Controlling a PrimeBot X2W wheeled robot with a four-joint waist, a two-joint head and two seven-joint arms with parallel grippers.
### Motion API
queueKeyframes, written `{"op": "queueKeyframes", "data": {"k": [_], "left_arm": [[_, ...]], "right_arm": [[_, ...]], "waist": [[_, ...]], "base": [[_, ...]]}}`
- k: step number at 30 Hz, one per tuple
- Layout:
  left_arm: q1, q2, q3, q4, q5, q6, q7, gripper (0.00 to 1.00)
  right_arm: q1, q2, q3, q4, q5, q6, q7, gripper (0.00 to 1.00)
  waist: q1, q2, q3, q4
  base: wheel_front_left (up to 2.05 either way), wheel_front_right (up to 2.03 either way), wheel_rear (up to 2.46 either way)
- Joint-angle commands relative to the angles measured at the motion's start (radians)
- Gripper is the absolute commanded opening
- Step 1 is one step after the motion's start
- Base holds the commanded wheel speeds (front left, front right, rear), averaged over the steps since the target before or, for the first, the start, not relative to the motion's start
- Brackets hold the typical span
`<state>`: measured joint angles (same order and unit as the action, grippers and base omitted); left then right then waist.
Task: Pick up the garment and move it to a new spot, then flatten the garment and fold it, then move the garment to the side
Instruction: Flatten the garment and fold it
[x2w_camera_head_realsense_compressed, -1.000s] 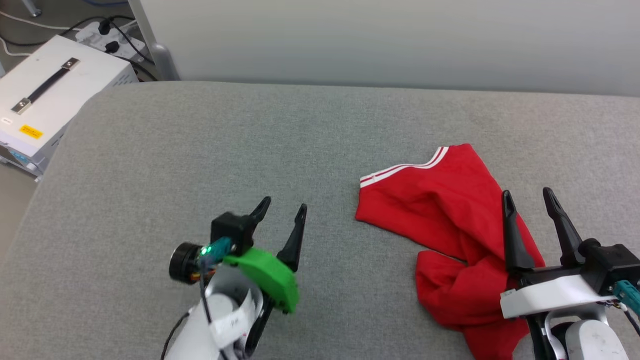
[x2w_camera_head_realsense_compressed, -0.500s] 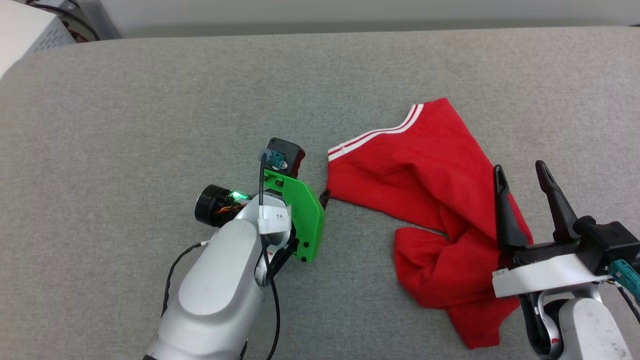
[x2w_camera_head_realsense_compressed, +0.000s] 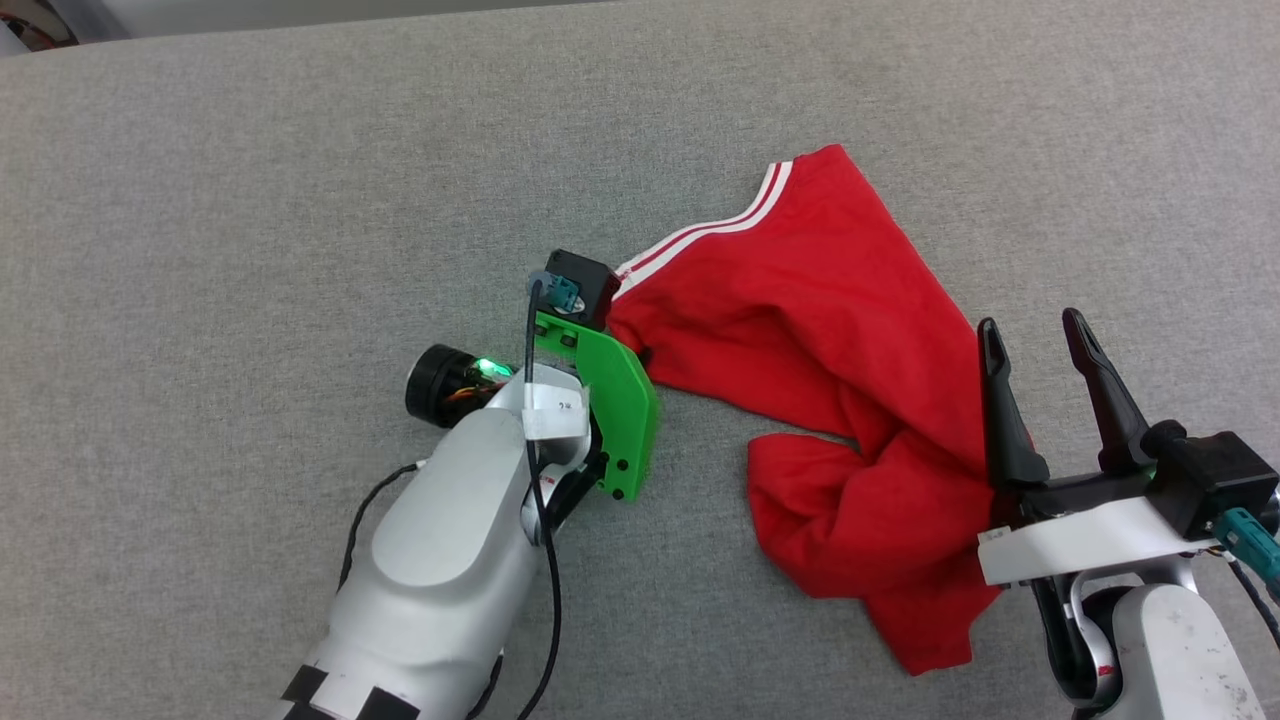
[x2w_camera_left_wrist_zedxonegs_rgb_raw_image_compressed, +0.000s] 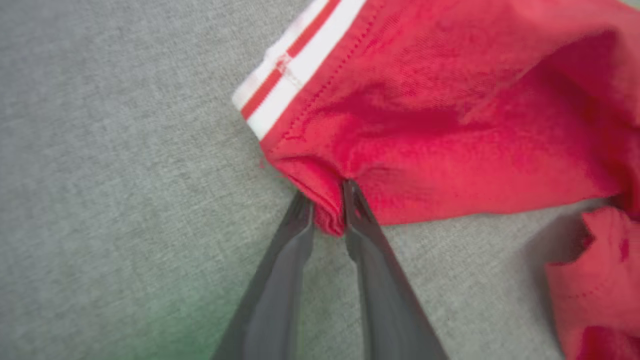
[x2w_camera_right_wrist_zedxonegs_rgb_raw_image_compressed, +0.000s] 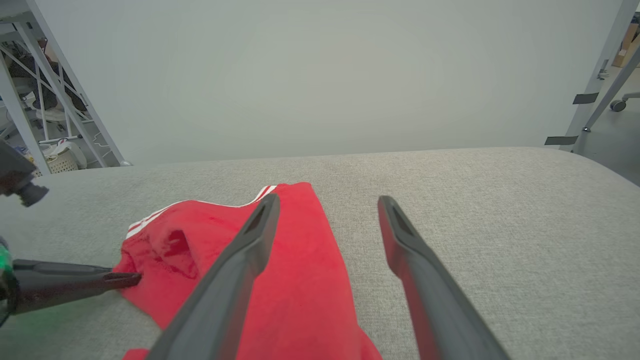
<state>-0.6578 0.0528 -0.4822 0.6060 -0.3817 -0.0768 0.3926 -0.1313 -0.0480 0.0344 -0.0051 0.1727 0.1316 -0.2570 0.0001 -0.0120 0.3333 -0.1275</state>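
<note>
The garment (x2w_camera_head_realsense_compressed: 800, 290), red with white-striped trim, lies crumpled on the grey surface at centre right. My left gripper (x2w_camera_head_realsense_compressed: 640, 352) sits at its left corner, mostly hidden under its own green mount. In the left wrist view the left gripper (x2w_camera_left_wrist_zedxonegs_rgb_raw_image_compressed: 327, 200) is shut on a fold of the garment (x2w_camera_left_wrist_zedxonegs_rgb_raw_image_compressed: 450, 125) just below the striped trim. My right gripper (x2w_camera_head_realsense_compressed: 1030, 330) hovers open over the garment's right side, nothing between its fingers. The right wrist view shows the right gripper (x2w_camera_right_wrist_zedxonegs_rgb_raw_image_compressed: 325, 202) open above the garment (x2w_camera_right_wrist_zedxonegs_rgb_raw_image_compressed: 300, 280), with the left gripper (x2w_camera_right_wrist_zedxonegs_rgb_raw_image_compressed: 120, 280) pinching the cloth at left.
The grey padded surface (x2w_camera_head_realsense_compressed: 250, 200) stretches wide to the left and behind the garment. A pale wall (x2w_camera_right_wrist_zedxonegs_rgb_raw_image_compressed: 320, 75) stands beyond its far edge. Metal frame legs (x2w_camera_right_wrist_zedxonegs_rgb_raw_image_compressed: 75, 100) and a basket (x2w_camera_right_wrist_zedxonegs_rgb_raw_image_compressed: 62, 160) stand off the far left corner.
The head camera has tilted down. My left gripper reached right to the garment's left corner and closed on a fold of it. The right gripper has stayed open over the garment.
</note>
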Motion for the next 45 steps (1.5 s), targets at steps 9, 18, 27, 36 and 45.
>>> {"op": "queueKeyframes", "data": {"k": [9, 18, 27, 36, 45], "left_arm": [[0.084, 0.020, 0.048, -0.020, -0.059, 0.014, -0.177, 0.00], [0.182, 0.154, 0.145, -0.273, -0.080, 0.085, -0.187, 0.00], [0.221, 0.287, 0.195, -0.496, -0.008, 0.200, -0.083, 0.00], [0.212, 0.249, 0.130, -0.337, 0.002, 0.197, -0.030, 0.00], [0.159, 0.173, 0.093, -0.101, -0.021, 0.141, -0.124, 1.00]], "right_arm": [[-0.002, -0.002, -0.028, 0.017, 0.002, -0.001, -0.005, 1.00], [0.038, -0.002, -0.041, 0.029, 0.013, -0.001, -0.005, 1.00], [0.035, -0.002, -0.024, 0.030, 0.025, -0.001, -0.005, 1.00], [0.008, -0.002, -0.004, 0.036, 0.026, -0.001, -0.005, 1.00], [-0.004, -0.002, -0.012, 0.038, 0.018, -0.001, -0.005, 1.00]], "waist": [[-0.0001, 0.0120, -0.089, 0.059], [-0.0001, 0.0120, -0.172, 0.133], [-0.0001, 0.0120, -0.159, 0.130], [-0.0001, 0.0120, -0.099, 0.069], [-0.0001, 0.0120, -0.086, 0.052]], "base": [[0.00, 0.00, 0.00], [0.00, 0.00, 0.00], [0.00, 0.00, 0.00], [0.00, 0.00, 0.00], [0.00, 0.00, 0.00]]}}
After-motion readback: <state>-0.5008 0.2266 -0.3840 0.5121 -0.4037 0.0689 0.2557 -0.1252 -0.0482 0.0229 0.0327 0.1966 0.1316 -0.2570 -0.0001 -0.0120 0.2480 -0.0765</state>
